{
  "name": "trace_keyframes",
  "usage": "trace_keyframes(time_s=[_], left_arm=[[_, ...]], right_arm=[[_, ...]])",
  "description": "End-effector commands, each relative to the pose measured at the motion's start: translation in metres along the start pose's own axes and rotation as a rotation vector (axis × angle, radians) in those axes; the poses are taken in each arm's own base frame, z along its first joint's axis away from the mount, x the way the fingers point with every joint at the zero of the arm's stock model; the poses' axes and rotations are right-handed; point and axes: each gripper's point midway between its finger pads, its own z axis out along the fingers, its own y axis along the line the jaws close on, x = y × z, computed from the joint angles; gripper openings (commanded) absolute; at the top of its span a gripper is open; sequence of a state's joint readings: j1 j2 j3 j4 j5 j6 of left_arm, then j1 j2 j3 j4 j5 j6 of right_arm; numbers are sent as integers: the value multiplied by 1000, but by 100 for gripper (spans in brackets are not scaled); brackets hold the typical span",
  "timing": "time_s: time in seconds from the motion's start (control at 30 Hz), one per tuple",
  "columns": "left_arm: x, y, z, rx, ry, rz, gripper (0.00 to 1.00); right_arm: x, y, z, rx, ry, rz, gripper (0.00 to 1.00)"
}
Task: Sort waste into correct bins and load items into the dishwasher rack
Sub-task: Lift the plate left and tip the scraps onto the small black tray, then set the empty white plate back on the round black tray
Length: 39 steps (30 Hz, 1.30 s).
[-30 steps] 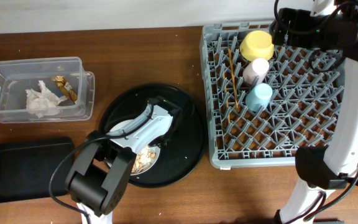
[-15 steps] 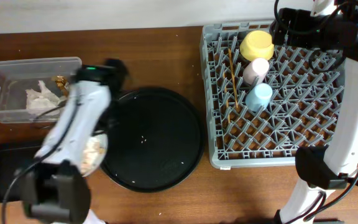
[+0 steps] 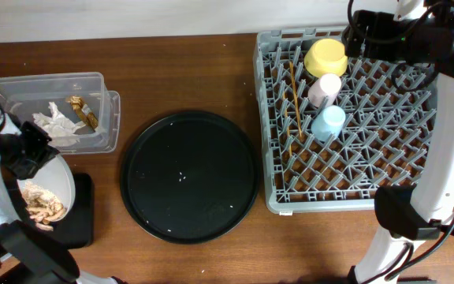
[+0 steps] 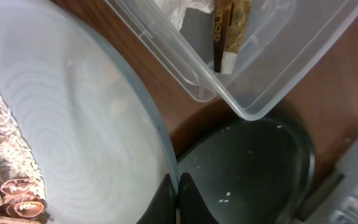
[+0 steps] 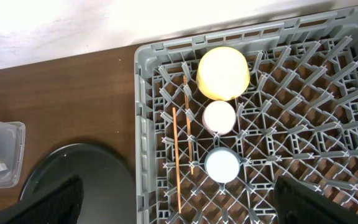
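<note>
Overhead view: pinching the grey plate [image 3: 58,178] by its rim in the closed left gripper [image 4: 174,186], above the flat black tray [image 3: 83,213] at the left edge of the table [image 3: 187,79]; risking food scraps [image 3: 42,207] spilling past it by tilting off-centre.

The pale grey plate [image 3: 58,177], carrying beige food scraps [image 3: 42,205], is covering most of the flat black tray [image 3: 83,213] at the near left. White napkins [image 3: 52,125] and a gold wrapper [image 3: 80,112] are lying in the clear box [image 3: 22,87]. The yellow bowl [image 3: 325,57], pink cup [image 3: 325,87] and blue cup [image 3: 329,121] are standing in a row in the grey rack [image 3: 262,126] at the right, with the chopsticks [image 3: 295,99] lying just left of them.
</note>
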<state>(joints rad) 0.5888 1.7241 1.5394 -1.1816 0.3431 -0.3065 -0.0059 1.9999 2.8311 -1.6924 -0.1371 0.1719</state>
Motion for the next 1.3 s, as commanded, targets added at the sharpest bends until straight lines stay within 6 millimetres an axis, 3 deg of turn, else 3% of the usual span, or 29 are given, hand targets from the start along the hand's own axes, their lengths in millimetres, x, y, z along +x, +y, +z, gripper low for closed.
trace_keyframes(time_s=[0.0, 0.2, 0.27, 0.37, 0.4, 0.57, 0.63, 0.83, 0.9, 1.07, 1.17, 1.2, 1.27], left_arm=[[-12, -17, -28, 270, -20, -18, 2], [-35, 20, -87, 613, -91, -248, 1], [-35, 45, -96, 607, -103, -340, 1], [-32, 66, -100, 585, -111, -411, 1], [-26, 67, -99, 573, -93, -404, 0], [-39, 63, -102, 600, -191, -198, 0], [-33, 52, -105, 685, -188, -143, 0], [-21, 33, -119, 834, -151, -167, 0], [-7, 16, -137, 941, -141, -149, 0], [42, -14, -161, 867, -135, -17, 0], [112, -91, -165, 870, -19, 306, 0], [145, -116, -155, 854, 73, 457, 0], [186, -139, -120, 700, 243, 587, 0]], right_arm=[[0, 0, -3, -2, -3, -10, 98], [0, 0, -3, -2, -3, -10, 98], [0, 0, -3, -2, -3, -10, 98], [0, 0, -3, -2, -3, -10, 98], [0, 0, -3, -2, -3, -10, 98], [0, 0, -3, -2, -3, -10, 98], [0, 0, -3, -2, -3, -10, 98], [0, 0, -3, -2, -3, -10, 98], [0, 0, -3, -2, -3, -10, 98], [0, 0, -3, -2, -3, -10, 98], [0, 0, -3, -2, -3, -10, 98], [0, 0, -3, -2, -3, -10, 98], [0, 0, -3, -2, -3, -10, 98]])
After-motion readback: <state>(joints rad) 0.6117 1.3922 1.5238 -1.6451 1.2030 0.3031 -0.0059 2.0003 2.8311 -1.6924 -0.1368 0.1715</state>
